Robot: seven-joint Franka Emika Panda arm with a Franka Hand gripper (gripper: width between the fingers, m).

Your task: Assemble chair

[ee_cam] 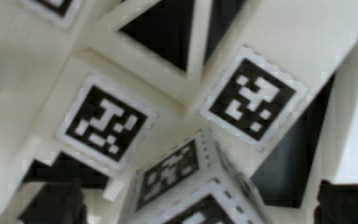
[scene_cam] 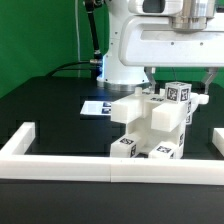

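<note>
Exterior view: the chair [scene_cam: 150, 125] stands directly beneath the spread claw [scene_cam: 181, 76].

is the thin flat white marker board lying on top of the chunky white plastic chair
No, the marker board lies flat on the black table beside the chair.

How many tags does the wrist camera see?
5: two large tags side by side, one between them, two cut off at opposite frame edges. More may be hidden.
</note>
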